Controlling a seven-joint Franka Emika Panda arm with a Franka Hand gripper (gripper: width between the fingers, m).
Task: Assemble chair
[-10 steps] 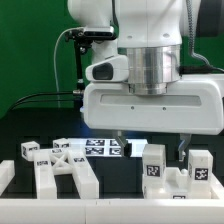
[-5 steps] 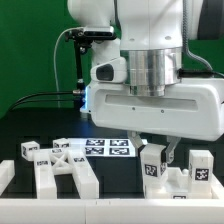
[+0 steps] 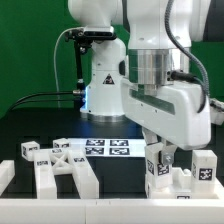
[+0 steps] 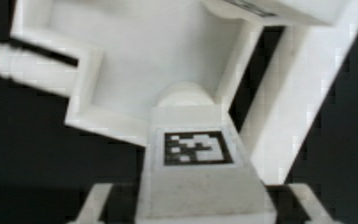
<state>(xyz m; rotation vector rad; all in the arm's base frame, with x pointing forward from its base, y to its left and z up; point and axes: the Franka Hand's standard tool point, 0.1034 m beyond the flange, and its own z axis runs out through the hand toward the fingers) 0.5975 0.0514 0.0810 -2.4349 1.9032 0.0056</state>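
The big white robot arm [image 3: 150, 70] leans over the black desk [image 3: 30, 125]. Its end effector [image 3: 160, 156] is clenched on an upright white plastic chair block [image 3: 157, 172] with a square black-and-white tag, near the exterior view's right. A larger cross-braced white plastic chair frame [image 3: 62, 168] lies well apart at that view's left, the flat white marker board [image 3: 105, 148] lies farther back between them, and another tagged white block [image 3: 203, 170] stands just right of the held one.

Chair's all in bits on my bench [image 3: 40, 125]: a chunky white cross-braced frame [image 3: 62, 168] lies flat on the exterior view's left. On the right, a tagged white post [image 3: 158, 166] stands upright, pinched in the jaws, just beside another tagged block [image 3: 203, 170].
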